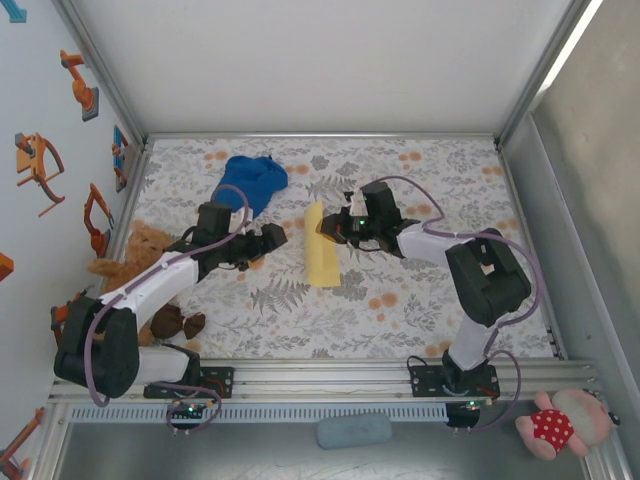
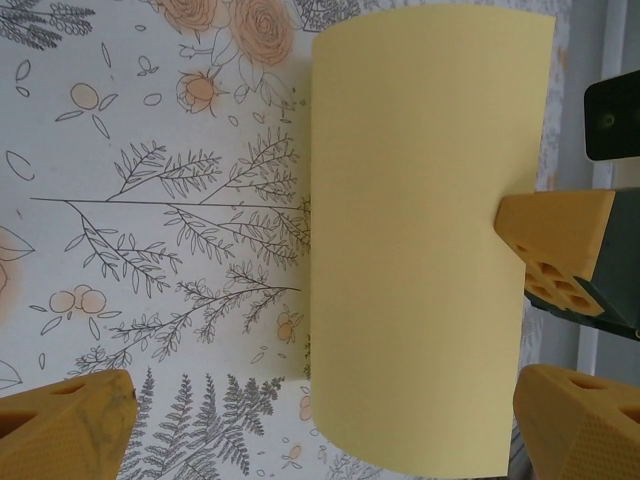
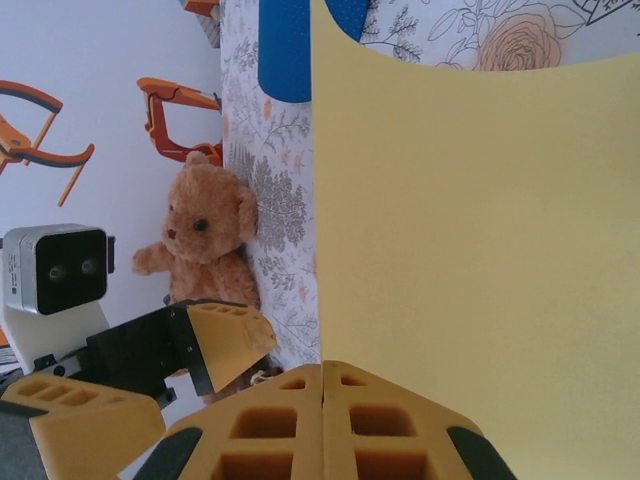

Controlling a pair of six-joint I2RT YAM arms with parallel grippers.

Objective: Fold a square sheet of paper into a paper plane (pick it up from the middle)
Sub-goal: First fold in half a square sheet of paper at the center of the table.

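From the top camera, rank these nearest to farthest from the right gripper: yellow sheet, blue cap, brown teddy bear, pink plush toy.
1. Yellow sheet: pinched in the right gripper, centre of view.
2. Blue cap: up and to the left.
3. Brown teddy bear: far left.
4. Pink plush toy: bottom right corner.

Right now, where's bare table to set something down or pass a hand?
Free: the table at its far right corner, beyond the right gripper; the near strip between the arm bases, in front of the sheet of paper. Crowded: the centre, where the right gripper holds the sheet facing the open left gripper; the left, with blue cap and teddy bear.
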